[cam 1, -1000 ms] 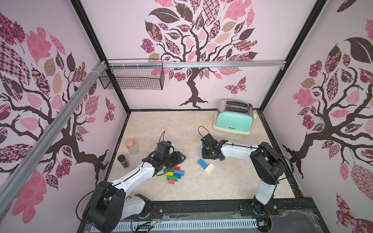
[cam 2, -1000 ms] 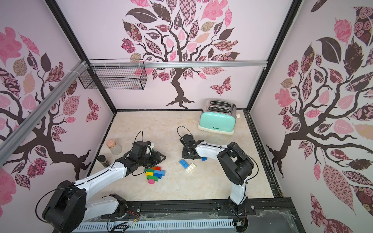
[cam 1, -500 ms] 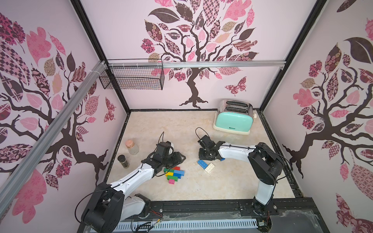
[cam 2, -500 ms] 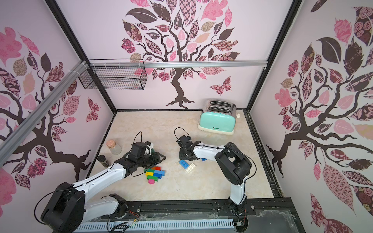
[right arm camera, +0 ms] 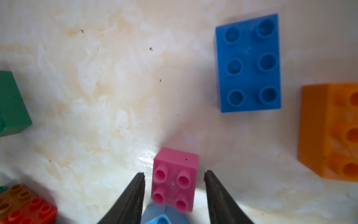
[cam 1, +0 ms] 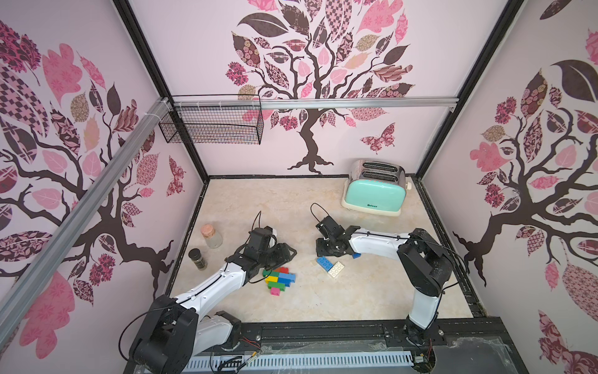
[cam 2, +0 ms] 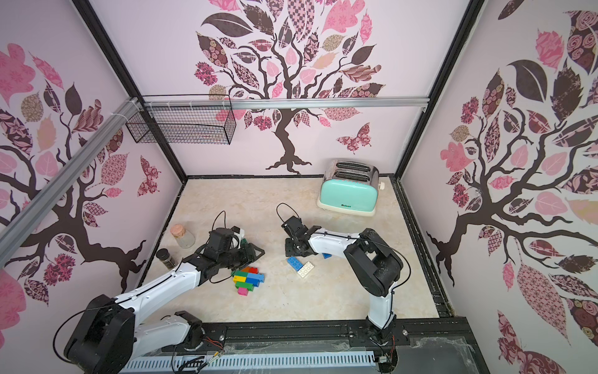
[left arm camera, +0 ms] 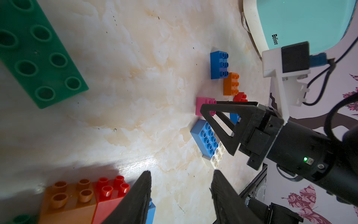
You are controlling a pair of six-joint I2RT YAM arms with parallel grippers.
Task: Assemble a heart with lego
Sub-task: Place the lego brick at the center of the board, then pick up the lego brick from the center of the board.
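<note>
Main lego item: the built cluster (cam 1: 279, 278) of green, yellow, blue, red, orange and pink bricks. It lies flat on the bench (cam 1: 356, 301), left of middle toward the front, in both top views. Loose bricks sit well apart to its right: a blue oblong brick (cam 1: 324, 263) touching a white brick (cam 1: 336, 269), and a small blue brick (cam 1: 356, 255) half under the right arm (cam 1: 375, 244).

Right wrist view shows more. A pink square brick (right arm camera: 175, 180), studs up, sits between the fingers of the right pincer (right arm camera: 174, 173) with a gap on each side. The fingers are not touching it, so the pincer is parted narrowly and holds nothing. A blue six-stud brick (right arm camera: 248, 64) and an orange brick (right arm camera: 329, 131) lie beyond, apart from each other.

Left wrist view: the left pincer (left arm camera: 182, 172) hovers beside the cluster, fingers parted over bare bench, nothing held. An orange four-stud brick (left arm camera: 67, 199) and a red brick (left arm camera: 110, 191) of the cluster are just beside one finger. A green eight-stud brick (left arm camera: 38, 54) lies separate on the bench. A small red brick (left arm camera: 240, 97) sits near the right pincer.

Outward — a mint toaster (cam 1: 375, 191) at the back right, a corked jar (cam 1: 212, 235) and a dark spice jar (cam 1: 198, 258) by the left wall, and a wire basket (cam 1: 212, 124) hung at the back-left corner, all well apart from the bricks.
</note>
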